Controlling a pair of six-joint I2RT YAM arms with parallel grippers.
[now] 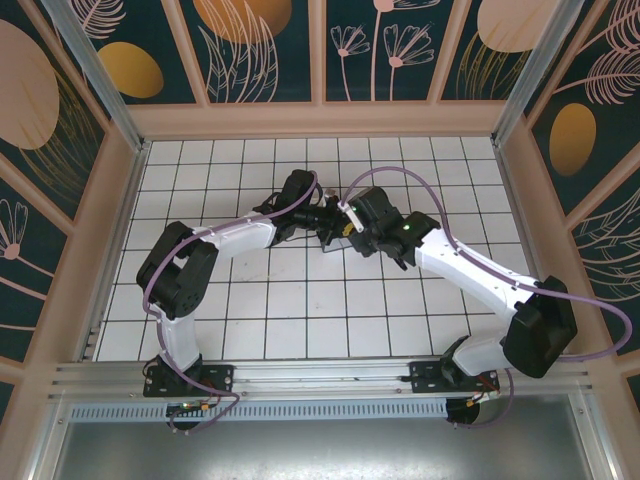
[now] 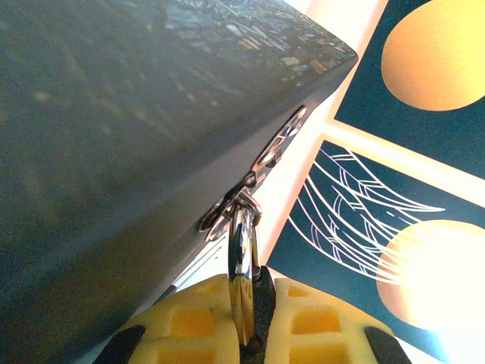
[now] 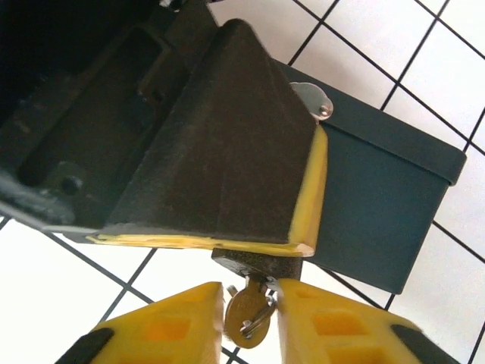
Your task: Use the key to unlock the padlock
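- White tiled surface (image 1: 300,300) lies beneath both claws, ringed by leaf-patterned walls (image 1: 250,40).
- Left claw (image 2: 254,294) is pressed together on the padlock (image 3: 256,265). The shackle (image 2: 241,243) runs up from its pads through the hasp (image 2: 280,144) of a dark box (image 3: 379,205).
- Box lid sits closed, so its inside is hidden.
- Right claw (image 3: 250,292) has the key (image 3: 244,312) between its fingertips, just under the padlock. The fingers stand close on either side, but whether they pinch it cannot be told.

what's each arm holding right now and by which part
Left fingers clamp the padlock by its shackle. The key sits by its head between the right fingers; whether they grip it cannot be told.
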